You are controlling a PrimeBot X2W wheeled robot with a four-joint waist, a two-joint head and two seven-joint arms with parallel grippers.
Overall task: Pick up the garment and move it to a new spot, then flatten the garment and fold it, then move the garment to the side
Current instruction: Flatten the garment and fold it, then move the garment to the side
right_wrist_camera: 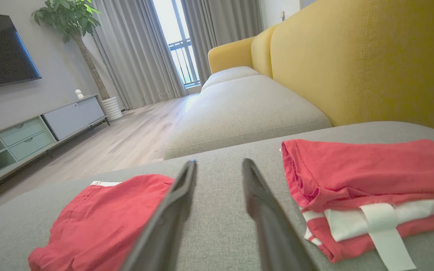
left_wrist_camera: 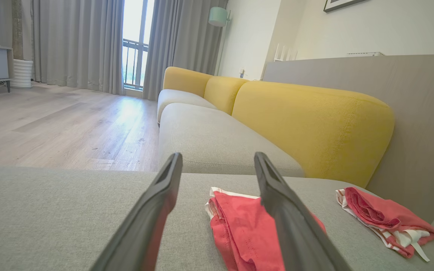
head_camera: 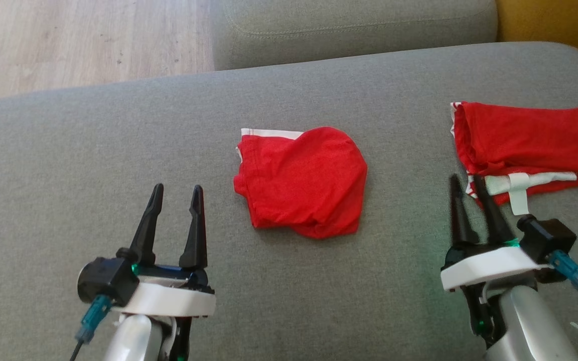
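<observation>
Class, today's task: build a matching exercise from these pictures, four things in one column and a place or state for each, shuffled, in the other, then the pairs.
Things: 1 left hand; 2 right hand; 3 rumpled red garment; 4 folded red garment.
Places: A middle of the grey cushion, between the hands; B open, over bare cushion; C tips beside the folded garment; D robot's right, white strap showing.
Pairs: 1-B; 2-C; 3-A; 4-D.

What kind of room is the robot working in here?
Most likely a home living room: a grey and yellow sofa, a wall-mounted television over a low cabinet, and long curtains.
</observation>
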